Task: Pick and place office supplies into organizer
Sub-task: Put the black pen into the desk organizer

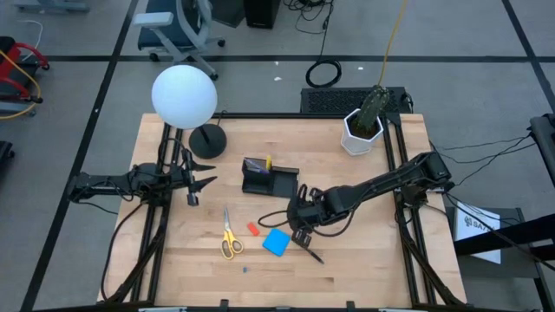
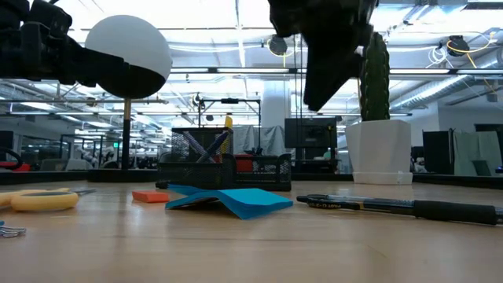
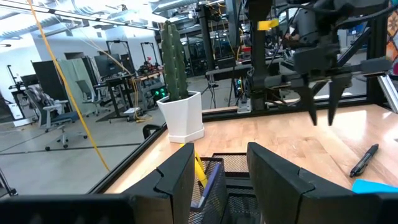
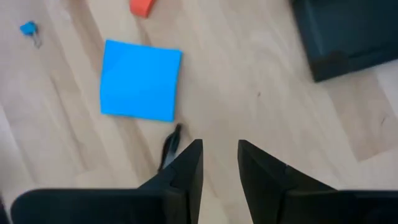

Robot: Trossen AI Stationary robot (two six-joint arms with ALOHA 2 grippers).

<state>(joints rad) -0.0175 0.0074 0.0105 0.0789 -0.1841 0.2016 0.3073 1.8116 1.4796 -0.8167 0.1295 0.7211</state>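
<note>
Both your arms hang above the table, claws parted and empty.

Your left claw (image 1: 201, 184) sits at the left side, arm stretched level, its fingers (image 3: 180, 177) apart with a clear gap. Your right claw (image 1: 302, 232) reaches in from the right with a bent elbow, pointing down, fingers (image 4: 189, 165) slightly spread, holding nothing.

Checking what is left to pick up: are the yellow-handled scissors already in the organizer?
No, the scissors lie flat on the table, apart from the organizer.

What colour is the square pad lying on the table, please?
The square pad is bright blue, clearest in the right wrist view.
</note>
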